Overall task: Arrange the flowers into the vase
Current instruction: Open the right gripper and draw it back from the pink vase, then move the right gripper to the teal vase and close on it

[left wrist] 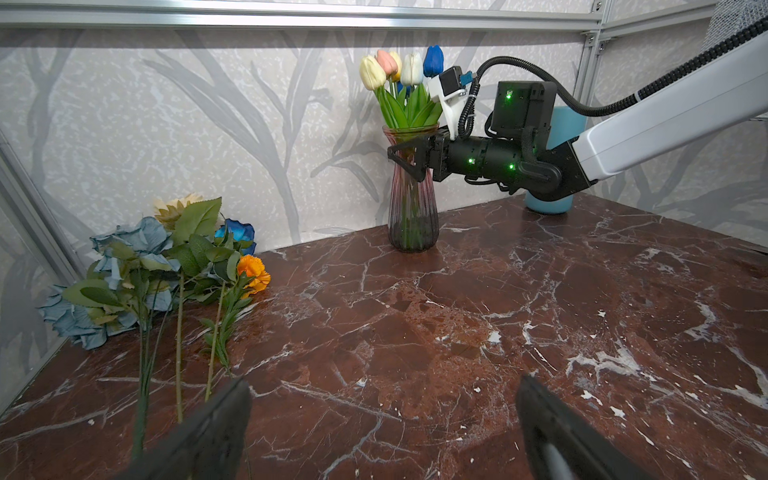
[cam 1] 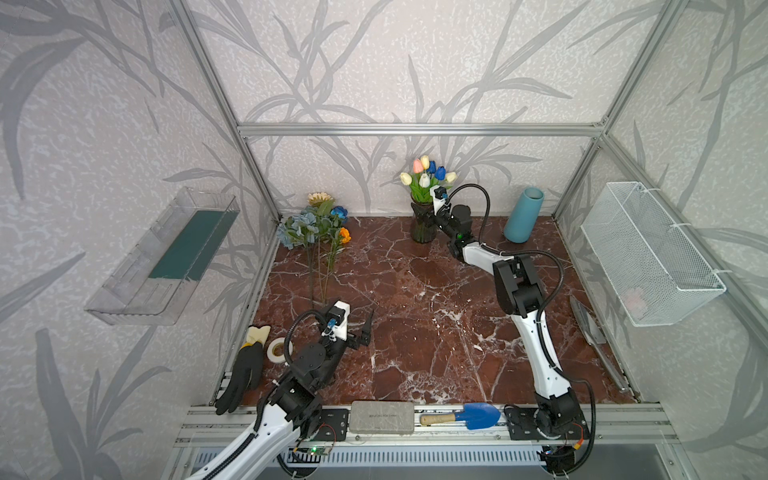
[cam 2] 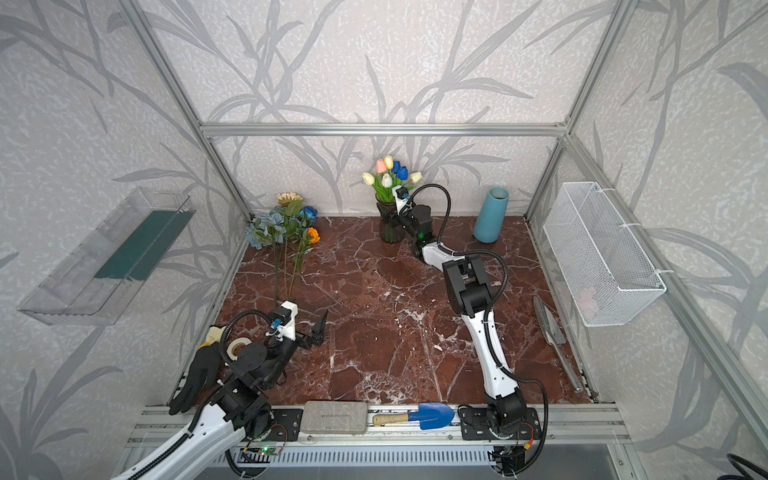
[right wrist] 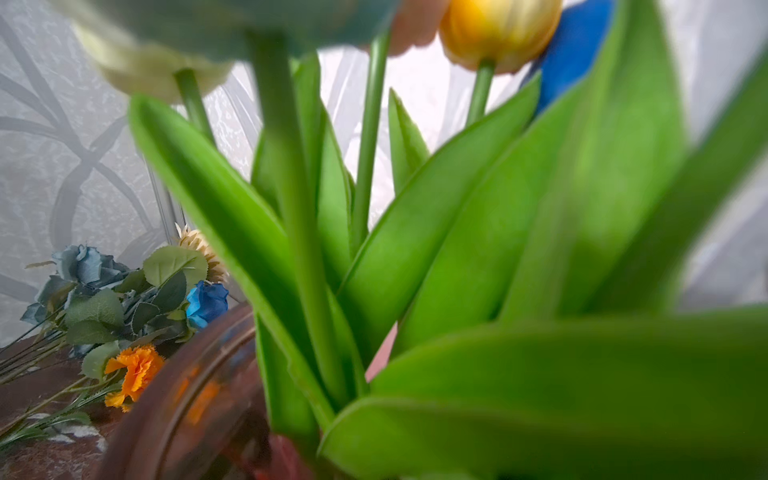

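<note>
Tulips [cam 1: 426,176] in white, yellow, pink and blue stand with green leaves in a dark glass vase [cam 1: 423,235] at the back middle of the table. My right gripper [cam 1: 424,216] is at the vase's neck, one black finger [left wrist: 409,160] in front of the glass. The right wrist view is filled by blurred tulip leaves [right wrist: 457,249], which hide the jaws. More flowers [cam 1: 316,224] lie at the back left: dusty-blue roses, a deep-blue rose, a cream daisy, an orange bloom. My left gripper [cam 1: 353,328] hovers open and empty near their stem ends [left wrist: 178,374].
A light-blue vase [cam 1: 523,216] stands at the back right. A black glove [cam 1: 245,374] and a tape roll [cam 1: 277,351] lie at the front left. A grey case [cam 1: 382,415] and a blue trowel [cam 1: 478,415] rest on the front rail. A wire basket [cam 1: 648,249] hangs on the right wall.
</note>
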Available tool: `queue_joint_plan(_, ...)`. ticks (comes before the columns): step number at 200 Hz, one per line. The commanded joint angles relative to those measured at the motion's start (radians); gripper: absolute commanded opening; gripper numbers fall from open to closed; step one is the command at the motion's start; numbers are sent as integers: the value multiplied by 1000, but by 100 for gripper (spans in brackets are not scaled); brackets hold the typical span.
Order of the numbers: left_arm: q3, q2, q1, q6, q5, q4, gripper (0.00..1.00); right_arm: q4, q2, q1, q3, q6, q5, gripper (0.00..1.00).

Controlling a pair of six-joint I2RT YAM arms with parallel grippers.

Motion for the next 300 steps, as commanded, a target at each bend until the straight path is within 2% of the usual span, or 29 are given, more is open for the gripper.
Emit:
queue_joint_plan(1, -1, 1, -1, 9, 10, 26, 100, 106, -38, -3, 15, -5, -24, 95)
queue_joint_plan(22, 0, 3, -1, 8, 11, 24, 100, 180, -85, -4, -83, -7, -6, 100)
queue_joint_plan(85, 33, 7, -1, 25, 8, -11, 100, 340, -191, -17, -365, -12, 4, 99)
queue_joint_plan(122, 102, 9, -1, 5, 47, -22, 100, 547, -392, -14, -726, 12, 52, 99)
queue_joint_plan(151, 128, 84, -1, -53, 47, 132, 100, 556, -612, -12, -1024, 16, 150, 97)
queue_joint_plan(168, 164, 184, -1, -64, 76, 208, 99, 488, -751, -18, -1158, -9, 204, 93)
queue_joint_plan(184, 218, 304, -1, -58, 105, 246, 100, 335, -868, -39, -1215, -23, 277, 92)
queue_joint_plan(214, 322, 566, -1, -61, 111, 375, 100, -40, -1028, -187, -1173, 110, 223, 87)
queue_joint_plan(230, 372, 700, -1, -62, 129, 452, 99, -242, -1088, -213, -1130, 45, 298, 86)
queue_joint_plan(248, 416, 831, -1, -82, 159, 563, 100, -415, -1115, -248, -1066, 2, 375, 86)
queue_joint_plan(268, 471, 925, 0, -79, 214, 587, 100, -511, -1115, -350, -1016, 43, 325, 86)
queue_joint_plan(300, 514, 1008, 0, -73, 214, 587, 100, -602, -1066, -457, -934, 77, 279, 92)
